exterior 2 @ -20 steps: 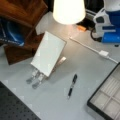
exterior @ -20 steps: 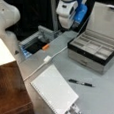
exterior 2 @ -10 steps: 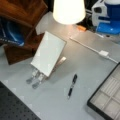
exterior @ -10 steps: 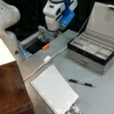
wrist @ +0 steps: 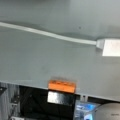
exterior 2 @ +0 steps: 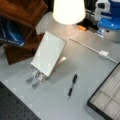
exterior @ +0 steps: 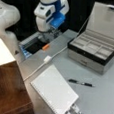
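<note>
Hand (exterior: 49, 34) hangs well above the worktop (exterior: 100, 93) near its far edge toward a front view's top-left, fingers blurred; cannot tell if they are apart or together. Orange block (exterior: 45, 47) lies on the worktop edge below and beside the hand, not touching as far as visible. In the wrist view the orange block (wrist: 61, 86) sits at the worktop rim, low centre, dark gap under it. White cable (exterior: 56, 53) with its adapter (exterior: 47, 59) runs just beside the block, toward a front view's bottom. Notebook (exterior: 54, 90), pen (exterior: 80, 83) and open compartment box (exterior: 93, 52) lie well apart from the hand. Lamp shade (exterior 2: 68, 10) stands at a front view's top.
</note>
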Robot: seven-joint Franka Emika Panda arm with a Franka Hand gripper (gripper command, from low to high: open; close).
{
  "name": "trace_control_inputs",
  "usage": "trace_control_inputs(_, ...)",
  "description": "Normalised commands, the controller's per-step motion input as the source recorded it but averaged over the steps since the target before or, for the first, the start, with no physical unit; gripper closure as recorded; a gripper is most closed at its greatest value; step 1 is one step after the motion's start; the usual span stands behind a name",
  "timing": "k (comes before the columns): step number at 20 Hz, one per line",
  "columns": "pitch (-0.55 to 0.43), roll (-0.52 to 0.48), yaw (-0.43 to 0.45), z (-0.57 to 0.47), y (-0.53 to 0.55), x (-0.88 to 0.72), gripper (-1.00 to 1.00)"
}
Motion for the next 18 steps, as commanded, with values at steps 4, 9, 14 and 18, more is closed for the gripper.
trace_control_inputs(4, -0.168, -0.225, -0.038, -0.20, 0.01, -0.39, -1.00)
trace_control_inputs(9, -0.121, -0.203, -0.045, -0.14, -0.01, -0.41, -1.00)
trace_control_inputs(14, -0.095, -0.169, -0.067, -0.14, 0.00, -0.38, 1.00)
trace_control_inputs(18, -0.054, -0.112, -0.085, -0.11, -0.02, -0.32, 1.00)
